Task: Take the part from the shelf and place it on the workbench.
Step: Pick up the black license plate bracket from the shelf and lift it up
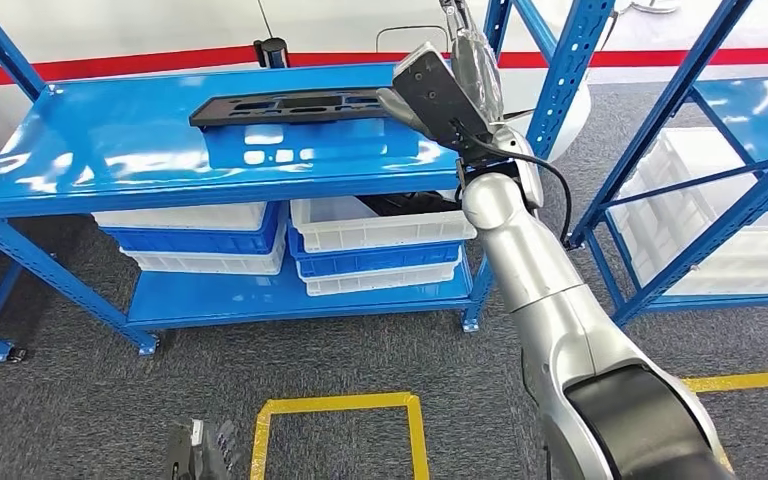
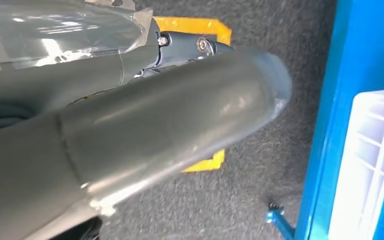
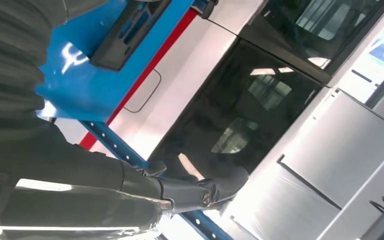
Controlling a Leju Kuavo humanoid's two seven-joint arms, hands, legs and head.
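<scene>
The part [image 1: 290, 105], a long flat black piece with cut-outs, lies on the top level of the blue shelf [image 1: 110, 150] with its long axis running side to side across my view, its near end pointing toward my right hand [image 1: 435, 95]. That hand is raised to the shelf's right edge and sits at that end of the part, at or over it; my fingers are open, not closed on it. My left hand [image 1: 200, 450] hangs low by the yellow floor marking [image 1: 340, 405], well away, and I cannot tell how far open it is. So the right hand is plainly the nearer one. White bins [image 1: 380, 225] sit on the level below.
</scene>
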